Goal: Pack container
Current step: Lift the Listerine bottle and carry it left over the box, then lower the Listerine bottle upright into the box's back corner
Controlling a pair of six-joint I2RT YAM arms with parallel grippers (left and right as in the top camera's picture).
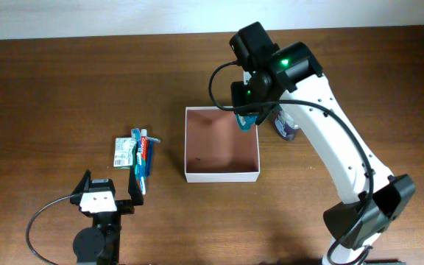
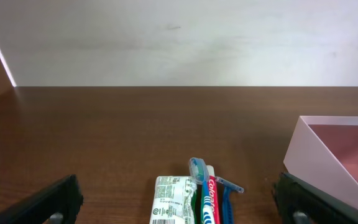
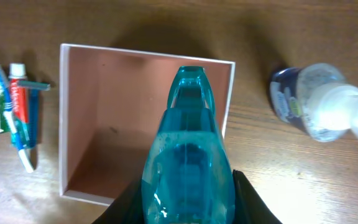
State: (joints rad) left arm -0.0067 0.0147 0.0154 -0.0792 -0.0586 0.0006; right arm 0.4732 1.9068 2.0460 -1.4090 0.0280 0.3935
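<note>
The container, a square shallow box with white walls and a reddish-brown floor, sits mid-table with nothing in it; it also shows in the right wrist view and at the right edge of the left wrist view. My right gripper is shut on a clear teal bottle, holding it above the container's far right corner. Near the front left, my left gripper stands open with nothing between its fingers.
A green-and-white packet, a toothpaste tube, a toothbrush and a blue razor lie together left of the container, just ahead of the left gripper. A dark blue pump bottle stands right of the container.
</note>
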